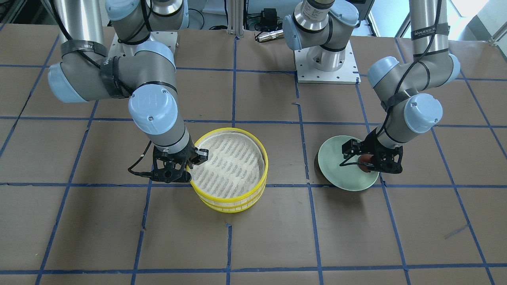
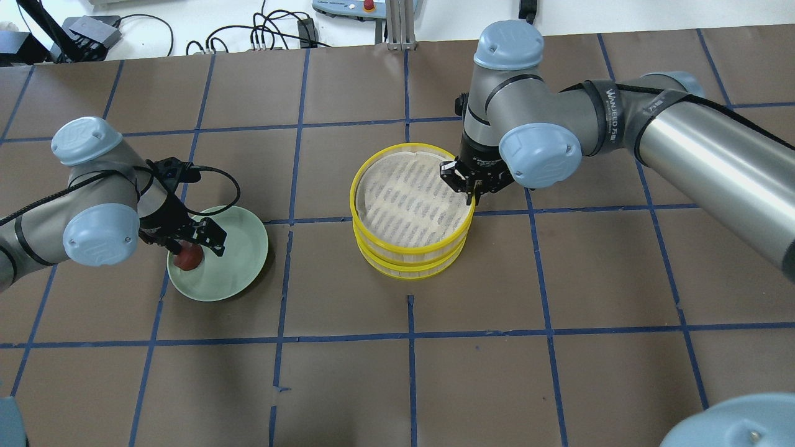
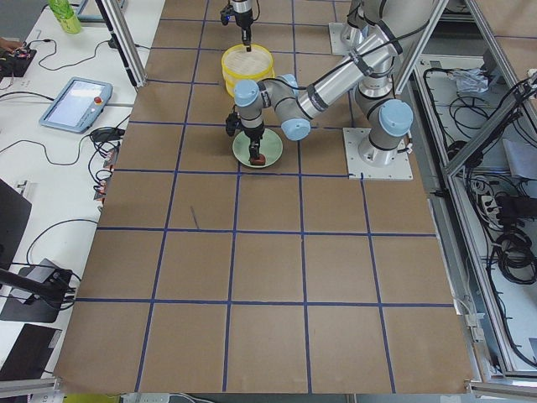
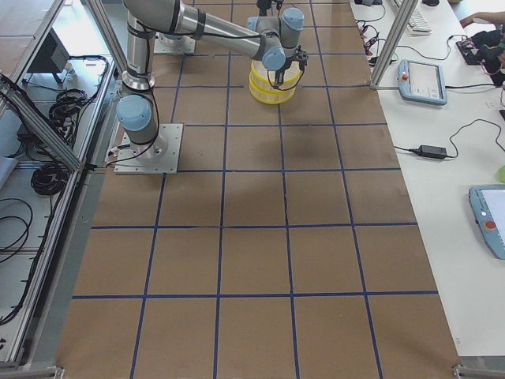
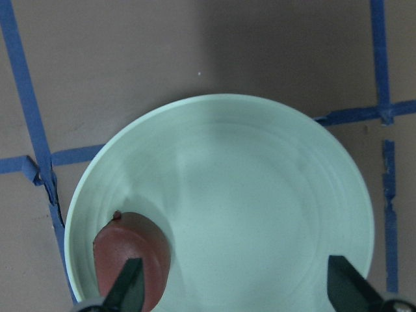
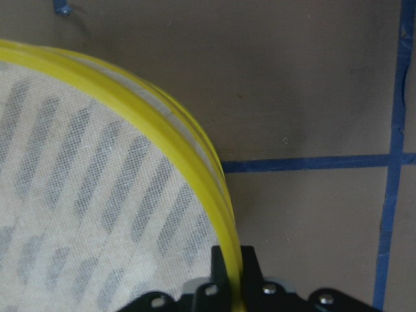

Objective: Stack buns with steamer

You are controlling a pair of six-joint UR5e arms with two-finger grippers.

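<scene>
Overhead exterior: brown blue-taped table; left fingers spread over plate, right fingers pinch steamer rim.

reddish-brown bun cut off at left wrist view's bottom edge, partly behind left gripper's jaws

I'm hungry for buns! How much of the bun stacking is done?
Done: two yellow baskets sit stacked, the top basket empty. In hand: the right gripper pinches its rim, and the open left gripper hangs at the brown bun on the plate. Left: likely that bun must go in. No other bun shows anywhere.
</scene>
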